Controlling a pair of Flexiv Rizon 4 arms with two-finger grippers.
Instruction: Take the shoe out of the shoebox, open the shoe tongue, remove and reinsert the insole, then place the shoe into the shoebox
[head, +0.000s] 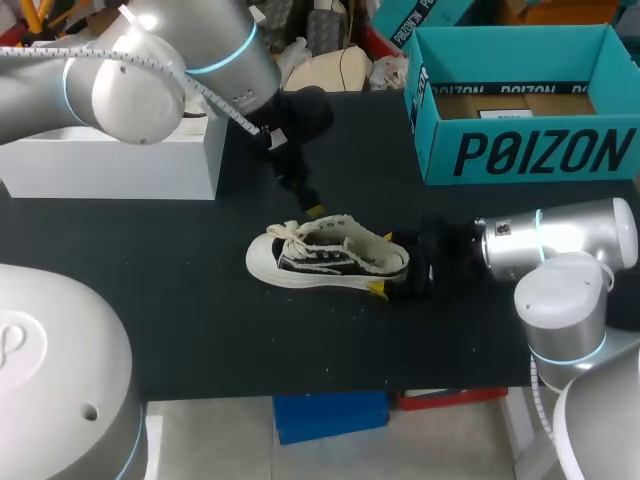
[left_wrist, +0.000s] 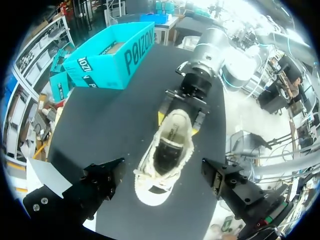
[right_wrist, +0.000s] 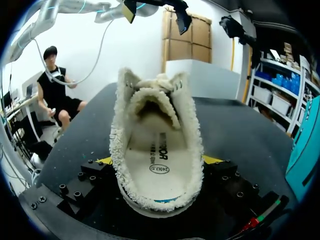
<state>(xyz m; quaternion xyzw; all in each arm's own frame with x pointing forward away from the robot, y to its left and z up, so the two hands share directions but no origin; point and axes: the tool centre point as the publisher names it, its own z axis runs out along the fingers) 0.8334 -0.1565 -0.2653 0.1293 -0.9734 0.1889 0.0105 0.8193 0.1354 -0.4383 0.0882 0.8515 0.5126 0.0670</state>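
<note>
A black-and-white sneaker (head: 330, 255) with a fleecy lining lies upright in the middle of the black table (head: 180, 290), toe to the left. My right gripper (head: 383, 264) is shut on its heel, one yellow tip pressed against each side. In the right wrist view the shoe (right_wrist: 159, 125) sits between the fingers, and the pale printed insole (right_wrist: 157, 167) lies inside it. My left gripper (head: 308, 205) hangs open just above the laces. In the left wrist view its dark fingers (left_wrist: 102, 180) straddle the shoe (left_wrist: 167, 150) without touching it. The teal shoebox (head: 520, 150) stands open at the back right.
A white box (head: 110, 160) stands at the back left of the table, under my left arm. The shoebox (left_wrist: 107, 55) stands well behind the shoe. Bare black tabletop surrounds the shoe in front and to the left.
</note>
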